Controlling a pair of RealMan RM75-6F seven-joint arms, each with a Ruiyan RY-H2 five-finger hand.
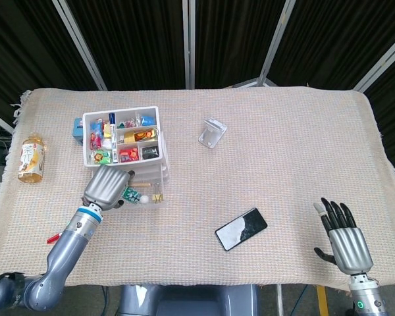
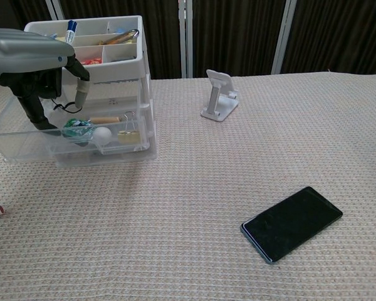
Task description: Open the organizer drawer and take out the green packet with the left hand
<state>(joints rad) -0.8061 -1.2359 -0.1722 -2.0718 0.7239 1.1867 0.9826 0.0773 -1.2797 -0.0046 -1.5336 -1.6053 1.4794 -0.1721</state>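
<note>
Organizer drawer: pulled out, exposing green packet. Left hand: poised above it, fingers curled downward, holding nothing. Right hand: idle, fingers spread, empty, well apart.

Bright, even overhead light on the pale worktop, soft faint shadows, black backdrop at the top of both frames, mild glare on the phone screen, head view sharp, left hand perhaps slightly blurred at upper left of the chest view.

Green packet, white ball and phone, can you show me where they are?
green packet point(image 2: 79, 127), chest view, its crinkled middle in the open drawer.
white ball point(image 2: 101, 135), chest view, its round front.
phone point(image 2: 292, 222), chest view, middle of its dark screen.
</note>
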